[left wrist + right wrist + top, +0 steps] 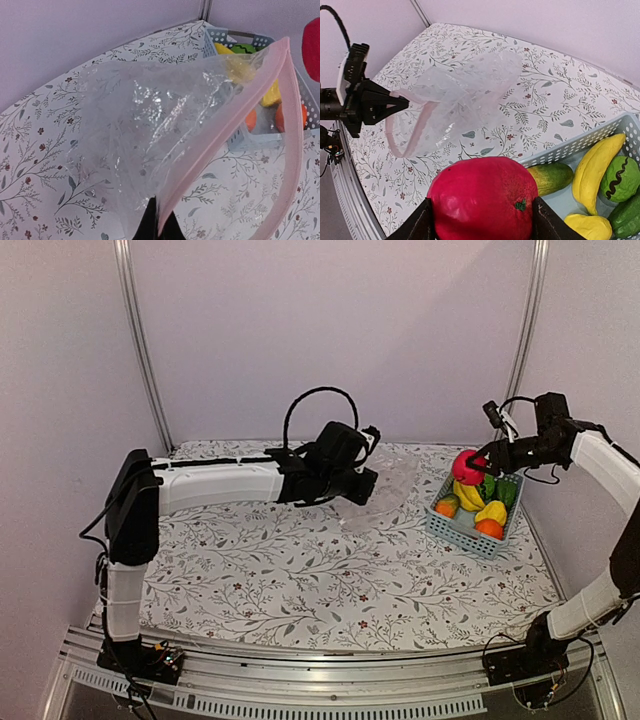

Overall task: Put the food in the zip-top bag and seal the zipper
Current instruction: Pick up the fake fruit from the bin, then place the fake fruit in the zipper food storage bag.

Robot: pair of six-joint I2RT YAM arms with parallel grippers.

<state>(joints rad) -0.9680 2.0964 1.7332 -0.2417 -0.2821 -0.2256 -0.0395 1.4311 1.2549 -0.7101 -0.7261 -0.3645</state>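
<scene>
The clear zip-top bag point(388, 496) hangs over the table's middle, its mouth facing the basket. My left gripper point(159, 226) is shut on the pink zipper point(220, 130) edge and holds the mouth open. The bag point(465, 95) looks empty. My right gripper point(482, 222) is shut on a big red fruit point(482, 197), held above the basket's near-left corner, to the right of the bag. More food lies in the basket: a yellow banana point(595, 165), a cucumber point(551, 177), a round green piece point(620, 177) and an orange piece point(489, 528).
The light-blue slotted basket point(468, 536) stands at the table's right side near the right frame post. A flower-patterned cloth point(300, 580) covers the table. White walls close in behind and on both sides.
</scene>
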